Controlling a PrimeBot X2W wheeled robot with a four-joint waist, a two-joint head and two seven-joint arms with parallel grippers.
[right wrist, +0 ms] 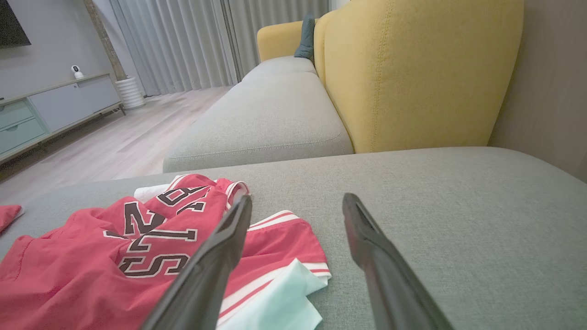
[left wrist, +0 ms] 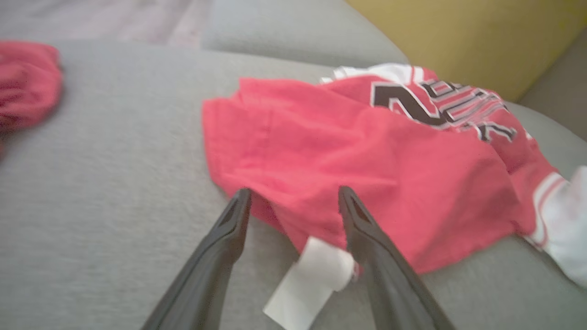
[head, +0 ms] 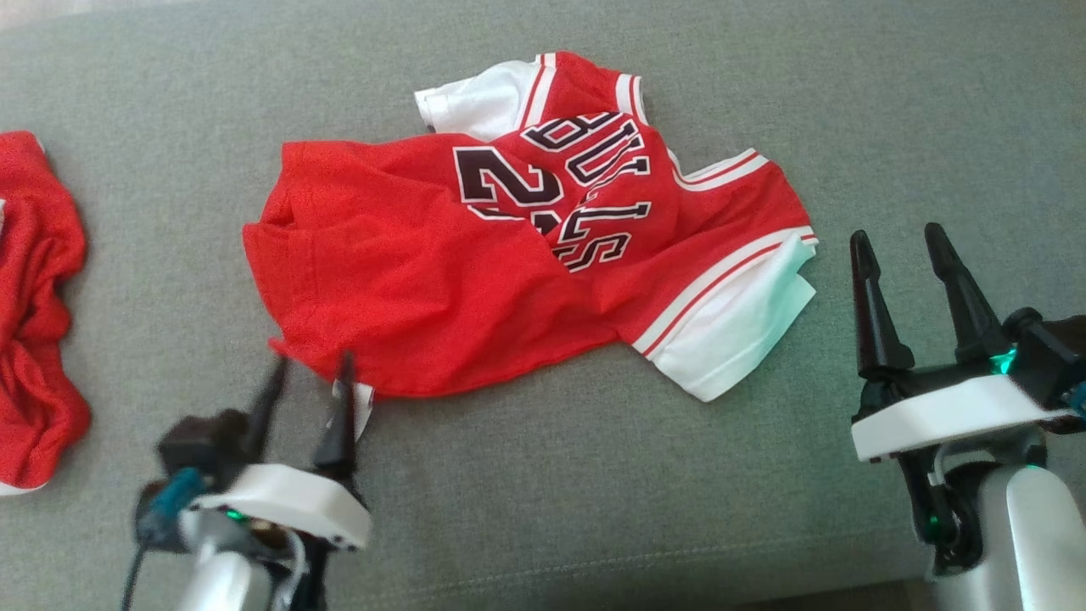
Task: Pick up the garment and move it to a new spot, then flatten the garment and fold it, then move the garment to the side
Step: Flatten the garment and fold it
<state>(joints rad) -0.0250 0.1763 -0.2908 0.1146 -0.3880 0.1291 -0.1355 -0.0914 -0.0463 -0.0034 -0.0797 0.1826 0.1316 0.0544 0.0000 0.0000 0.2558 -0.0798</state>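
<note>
The grey sofa seat (head: 594,475) is soft and yielding, and that is the broadest risk: fingers pressed down for a pinch could sink in and catch the upholstery along with the cloth, or skate over it. The red Bulls jersey (head: 407,280) lies rumpled across the middle of the seat, printed side up, with a diagonal ridge through the lettering and its body bunched toward the robot's left. It looks not yet flat, so a fold started now would likely lock those creases in. A second red garment (head: 34,322) sits crumpled well apart at the seat's left edge; a long drag that way could bring the two together. The right fingers (head: 874,314) stand wide with nothing between them, off the jersey and beside its near white sleeve (head: 738,331). If only the other arm pulls, the jersey would probably swivel and bunch rather than spread. The left fingers (left wrist: 229,238) are also spread wide and hold nothing, their tips at the near hem; whether they touch the cloth I cannot tell. The smallest hazard is the white tag (left wrist: 307,279), which hangs off that hem against the inner side of one finger: closing here might grip the tag alone, and the slack hem would slip free or drag unevenly.
</note>
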